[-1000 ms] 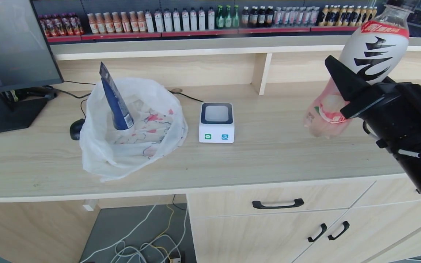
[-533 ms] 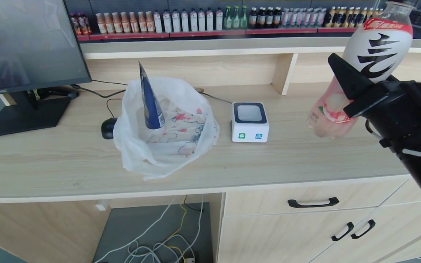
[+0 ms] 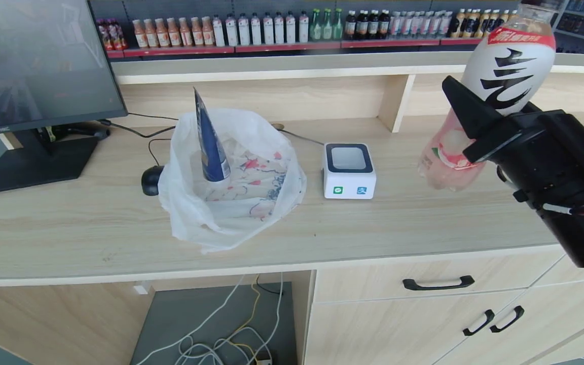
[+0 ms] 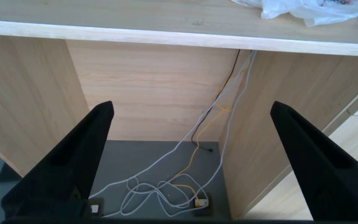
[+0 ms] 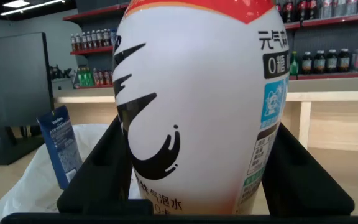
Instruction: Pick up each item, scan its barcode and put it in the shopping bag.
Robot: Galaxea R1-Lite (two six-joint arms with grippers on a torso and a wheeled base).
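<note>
**While the Right Gripper Holds a Drink Bottle, One Tube Sits in the Bag**

Where the counter [image 3: 94,228] runs out toward the robot's right, the right gripper [image 5: 201,130] pinches a drink bottle [image 3: 512,71] by its middle, one finger on each side of the white sleeve with black brush strokes. The bottle hangs in the air above the counter, tilted, its red-banded shoulder up and its pink base lowest. It is well apart from the barcode scanner [image 3: 349,170], a small white box with a dark-framed window facing up, which stands on the counter between bottle and shopping bag [image 3: 185,203].

The bag, thin white plastic with red and blue print, slumps open on the counter. A blue tube [image 3: 211,147] stands in it, leaning, flat crimped end up.

The left gripper [image 4: 190,109] is low, in front of the counter's edge, its fingers spread wide with nothing between them; white and yellow cables [image 4: 166,186] lie on the floor beyond it.

A monitor [image 3: 33,61] stands at the counter's left end, a black mouse [image 3: 150,181] just beside the bag. Rows of bottles [image 3: 292,25] line the shelf behind.
</note>
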